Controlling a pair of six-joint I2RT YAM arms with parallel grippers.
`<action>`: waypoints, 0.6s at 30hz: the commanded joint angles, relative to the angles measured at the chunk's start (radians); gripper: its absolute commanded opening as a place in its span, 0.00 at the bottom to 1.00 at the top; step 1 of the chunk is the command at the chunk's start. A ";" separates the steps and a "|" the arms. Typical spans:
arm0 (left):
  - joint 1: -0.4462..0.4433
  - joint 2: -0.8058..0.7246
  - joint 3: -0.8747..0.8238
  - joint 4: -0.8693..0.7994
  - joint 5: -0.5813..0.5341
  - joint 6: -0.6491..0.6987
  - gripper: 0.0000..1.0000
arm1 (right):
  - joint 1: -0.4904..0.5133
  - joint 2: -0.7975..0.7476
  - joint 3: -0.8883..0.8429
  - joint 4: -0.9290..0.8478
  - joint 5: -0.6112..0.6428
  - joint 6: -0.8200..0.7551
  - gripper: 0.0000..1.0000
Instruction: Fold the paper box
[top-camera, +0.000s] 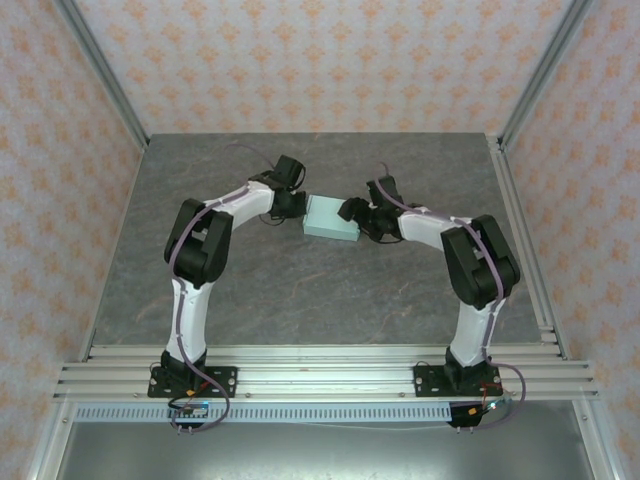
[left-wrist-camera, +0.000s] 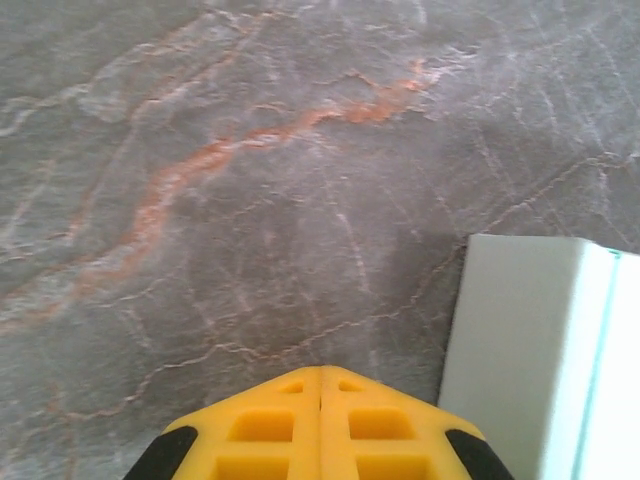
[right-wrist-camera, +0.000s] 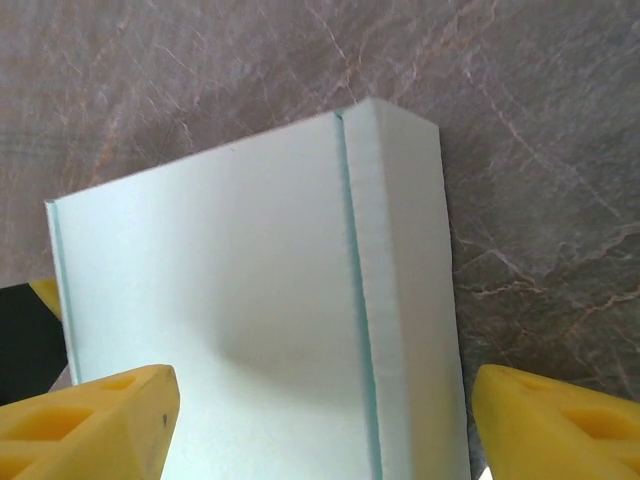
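Right gripper (right-wrist-camera: 325, 400) is spread around the paper box (right-wrist-camera: 220, 270) on the desk (left-wrist-camera: 250, 200); left gripper (left-wrist-camera: 320, 380), pressed together, sits just beside it. Its card looks light and easily dented; better take the side walls gently.

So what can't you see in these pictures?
- Top view: the left hand and right hand are too small to show fingers.
- Left wrist view: the picture's right edge cuts off the paper box.
- Right wrist view: the bottom edge cuts off the box's near end.

paper box (right-wrist-camera: 230, 300): matt smooth card | table (left-wrist-camera: 250, 200): veined stone-look, matt
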 joint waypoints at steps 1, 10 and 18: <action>0.026 -0.037 -0.027 -0.045 -0.025 0.015 0.07 | -0.005 -0.070 -0.005 -0.035 0.092 -0.026 0.79; 0.125 -0.417 -0.413 0.087 -0.131 0.033 0.13 | -0.025 -0.303 -0.082 -0.211 0.291 -0.191 0.87; 0.225 -0.867 -0.802 0.297 -0.371 0.146 0.93 | -0.052 -0.558 -0.275 -0.220 0.608 -0.388 0.99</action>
